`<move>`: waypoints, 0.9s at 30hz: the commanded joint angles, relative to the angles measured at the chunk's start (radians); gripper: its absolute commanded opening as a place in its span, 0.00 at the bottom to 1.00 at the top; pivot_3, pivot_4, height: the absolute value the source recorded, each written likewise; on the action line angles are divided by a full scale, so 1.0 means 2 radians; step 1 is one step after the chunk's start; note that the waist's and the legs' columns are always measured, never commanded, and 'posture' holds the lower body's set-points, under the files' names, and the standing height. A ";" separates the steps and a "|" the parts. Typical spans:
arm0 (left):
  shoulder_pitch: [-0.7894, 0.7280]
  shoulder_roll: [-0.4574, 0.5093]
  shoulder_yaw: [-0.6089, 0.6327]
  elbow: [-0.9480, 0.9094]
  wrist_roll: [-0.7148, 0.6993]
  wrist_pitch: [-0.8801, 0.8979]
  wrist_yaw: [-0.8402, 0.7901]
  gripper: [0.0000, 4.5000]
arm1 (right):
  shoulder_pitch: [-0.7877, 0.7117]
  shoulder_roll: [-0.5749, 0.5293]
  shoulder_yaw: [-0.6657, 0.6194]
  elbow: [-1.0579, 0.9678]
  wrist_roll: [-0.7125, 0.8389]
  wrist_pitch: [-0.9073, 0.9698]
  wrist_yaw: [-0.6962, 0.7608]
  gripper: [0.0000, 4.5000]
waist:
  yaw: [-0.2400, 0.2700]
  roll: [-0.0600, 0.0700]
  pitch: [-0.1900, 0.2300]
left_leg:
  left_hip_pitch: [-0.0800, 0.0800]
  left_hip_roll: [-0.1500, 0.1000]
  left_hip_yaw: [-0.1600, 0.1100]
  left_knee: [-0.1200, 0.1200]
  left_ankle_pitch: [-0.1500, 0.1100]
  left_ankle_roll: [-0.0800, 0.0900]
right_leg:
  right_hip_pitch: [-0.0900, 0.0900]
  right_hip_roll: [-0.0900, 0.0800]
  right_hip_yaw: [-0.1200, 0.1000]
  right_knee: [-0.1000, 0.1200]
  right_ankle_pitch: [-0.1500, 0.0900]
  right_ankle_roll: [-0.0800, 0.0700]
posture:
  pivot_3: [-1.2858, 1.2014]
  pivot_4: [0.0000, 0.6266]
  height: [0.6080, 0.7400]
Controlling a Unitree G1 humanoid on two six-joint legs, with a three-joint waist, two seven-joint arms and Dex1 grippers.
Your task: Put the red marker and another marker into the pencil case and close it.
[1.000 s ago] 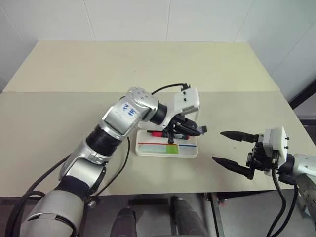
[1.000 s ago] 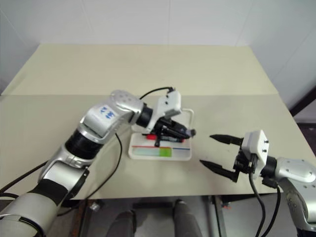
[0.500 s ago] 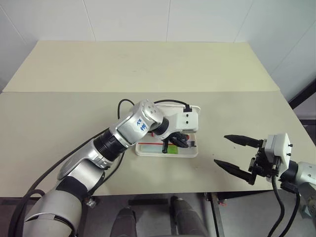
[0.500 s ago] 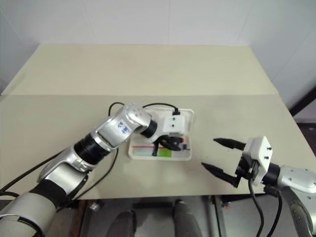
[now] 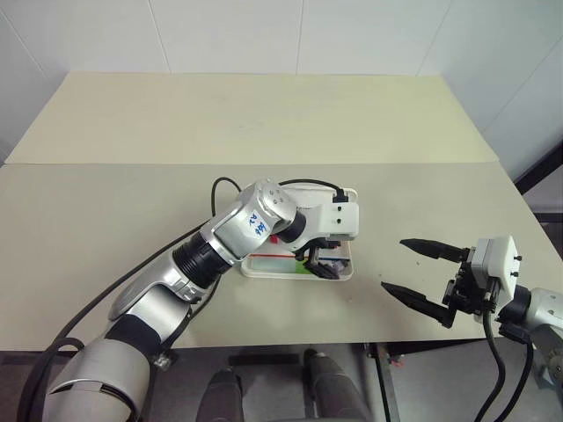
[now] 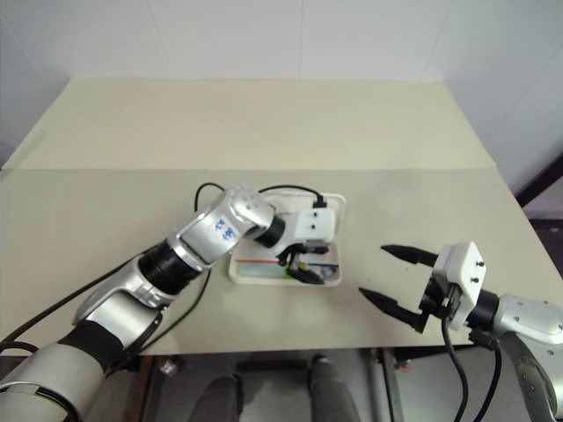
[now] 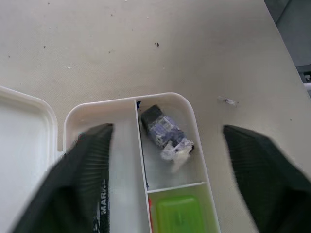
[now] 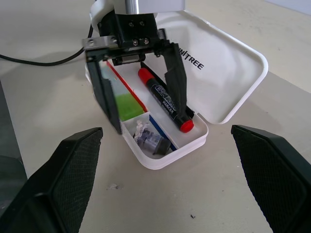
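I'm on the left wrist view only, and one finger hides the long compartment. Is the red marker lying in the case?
Observer: Yes. The red marker lies flat in the long compartment of the pencil case; the left gripper stands open over it.
Operator: How is the lid?
Observer: The lid is fully open, lying back on the table.
Operator: Where is the other arm?
Observer: The right gripper hovers open to the right of the case, apart from it.
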 commanded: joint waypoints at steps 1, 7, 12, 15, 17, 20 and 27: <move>0.001 -0.003 0.015 -0.013 0.005 -0.006 0.002 0.99 | -0.001 0.002 -0.013 -0.009 0.005 -0.011 -0.002 1.00 | 0.000 0.000 0.000 | 0.000 0.000 0.000 0.000 0.000 0.000 | 0.000 0.000 0.000 0.000 0.000 0.000 | 0.52 0.24 1.00; 0.015 -0.006 0.077 -0.040 -0.032 -0.018 0.008 0.99 | -0.011 -0.001 -0.009 0.002 0.005 -0.013 0.006 1.00 | -0.001 0.000 0.000 | 0.000 0.000 0.000 0.000 0.000 0.000 | 0.000 0.000 0.000 0.000 0.000 0.000 | 0.52 0.24 1.00; 0.056 0.014 0.147 -0.089 -0.097 -0.059 -0.033 0.99 | -0.027 -0.002 0.001 0.013 0.007 -0.016 0.015 1.00 | -0.001 0.000 0.000 | 0.000 0.000 0.000 0.000 0.000 0.000 | 0.000 0.000 0.000 0.000 0.000 0.000 | 0.52 0.24 1.00; 0.080 0.034 0.176 -0.109 -0.128 -0.074 -0.059 0.99 | -0.038 -0.003 0.006 0.020 0.006 -0.016 0.020 1.00 | 0.000 0.001 0.000 | 0.001 0.000 0.000 -0.001 0.000 0.000 | 0.000 0.000 0.000 0.001 0.000 0.000 | 0.52 0.24 1.00; 0.091 0.041 0.198 -0.111 -0.148 -0.087 -0.069 0.99 | -0.045 -0.004 0.008 0.024 0.005 -0.015 0.023 1.00 | 0.000 0.001 0.000 | 0.001 0.000 0.000 0.000 0.000 0.000 | 0.000 0.000 0.000 0.001 0.000 0.000 | 0.52 0.24 1.00; 0.098 0.051 0.236 -0.097 -0.170 -0.112 -0.080 0.99 | -0.053 -0.007 0.011 0.030 0.004 -0.014 0.028 1.00 | 0.001 0.001 0.000 | 0.001 0.000 0.000 0.000 0.000 0.000 | 0.001 0.000 0.000 0.001 0.000 0.000 | 0.52 0.24 1.00; 0.081 0.085 0.289 -0.013 -0.155 -0.185 -0.070 0.85 | -0.062 -0.009 0.014 0.037 0.005 -0.013 0.037 1.00 | 0.000 0.001 0.000 | 0.001 0.000 0.000 0.001 0.000 0.000 | 0.001 0.000 0.000 0.001 0.000 0.000 | 0.52 0.24 1.00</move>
